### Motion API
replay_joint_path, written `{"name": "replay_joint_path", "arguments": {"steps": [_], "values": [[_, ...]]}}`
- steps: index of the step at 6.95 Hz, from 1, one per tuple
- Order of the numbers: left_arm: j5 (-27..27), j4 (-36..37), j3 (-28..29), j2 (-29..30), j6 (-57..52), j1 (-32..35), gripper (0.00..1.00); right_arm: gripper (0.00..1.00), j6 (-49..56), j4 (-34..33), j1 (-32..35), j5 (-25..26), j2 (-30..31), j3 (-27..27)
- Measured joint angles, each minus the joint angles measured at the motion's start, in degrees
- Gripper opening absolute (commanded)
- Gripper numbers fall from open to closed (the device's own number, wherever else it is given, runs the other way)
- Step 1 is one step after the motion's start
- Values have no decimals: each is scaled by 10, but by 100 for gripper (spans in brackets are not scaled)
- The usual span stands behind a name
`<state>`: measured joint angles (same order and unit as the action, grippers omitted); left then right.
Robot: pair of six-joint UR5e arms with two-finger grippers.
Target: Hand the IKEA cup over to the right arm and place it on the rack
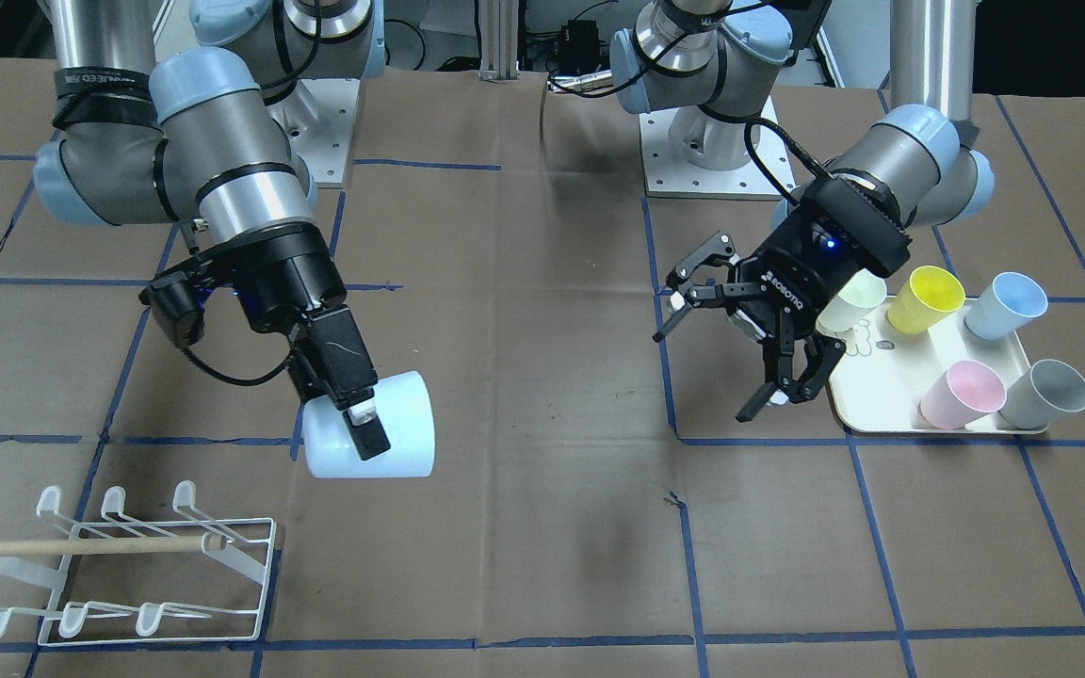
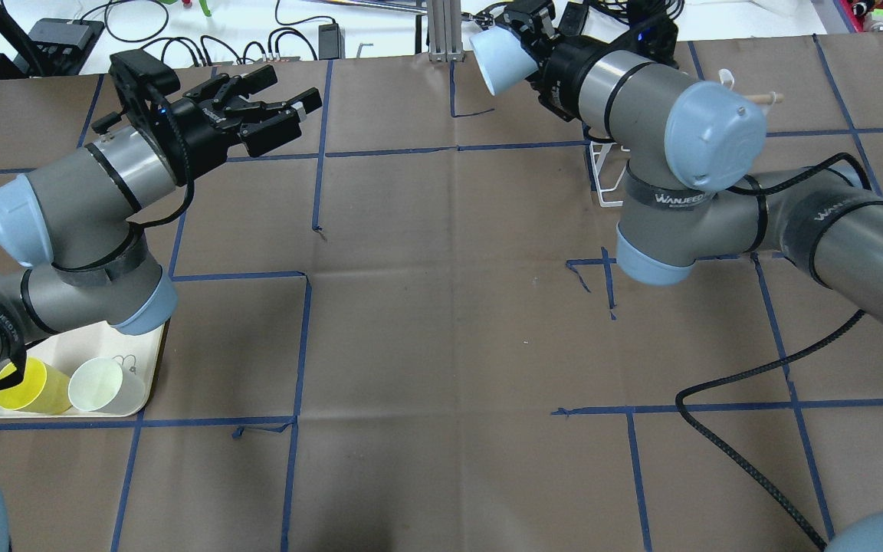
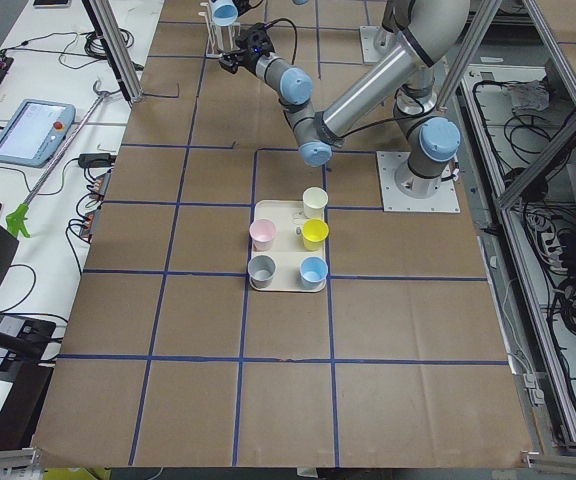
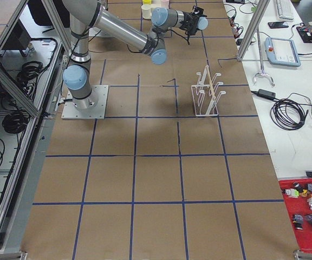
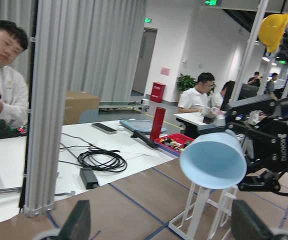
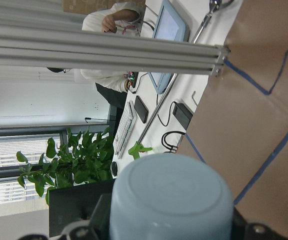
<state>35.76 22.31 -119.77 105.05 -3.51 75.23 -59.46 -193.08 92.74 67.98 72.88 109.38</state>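
Pale-blue smooth plastic, tapered with a flat round base: the cup (image 1: 392, 428) hangs on its side above the table (image 1: 542, 377), pinched by the right gripper (image 1: 362, 422). One black finger lies flat on its outer wall; the other is hidden by the cup. The cup is near the rack (image 1: 255, 565) but apart from it.

In the right wrist view only the cup's base shows, cut off by the bottom edge. In the overhead view the right arm's elbow covers most of the rack, leaving a corner of white wire and the tip of the dowel (image 1: 81, 546).

The rack is thin white wire with rounded upturned prongs; the dowel is pale wood.

The left gripper (image 1: 707, 372) has its fingers spread wide and grips nothing, high above the table. In the front view it half hides a cream cup (image 1: 858, 297) on the cream tray.
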Motion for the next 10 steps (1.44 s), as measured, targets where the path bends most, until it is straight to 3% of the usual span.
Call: {"name": "replay_joint_path", "arguments": {"steps": [3,6,8,10], "values": [[217,-270,21,-94,0,19,98,27,405,-1,-65,-1,-16,-12],[445,-612,115,-140,1,114,98,27,646,-34,-105,0,-103,-88],[503,-890,219,-162,1,138,98,28,728,-55,-114,37,-141,-114],[542,-1055,281,-170,0,140,99,28,742,-60,-116,83,-155,-113]]}}
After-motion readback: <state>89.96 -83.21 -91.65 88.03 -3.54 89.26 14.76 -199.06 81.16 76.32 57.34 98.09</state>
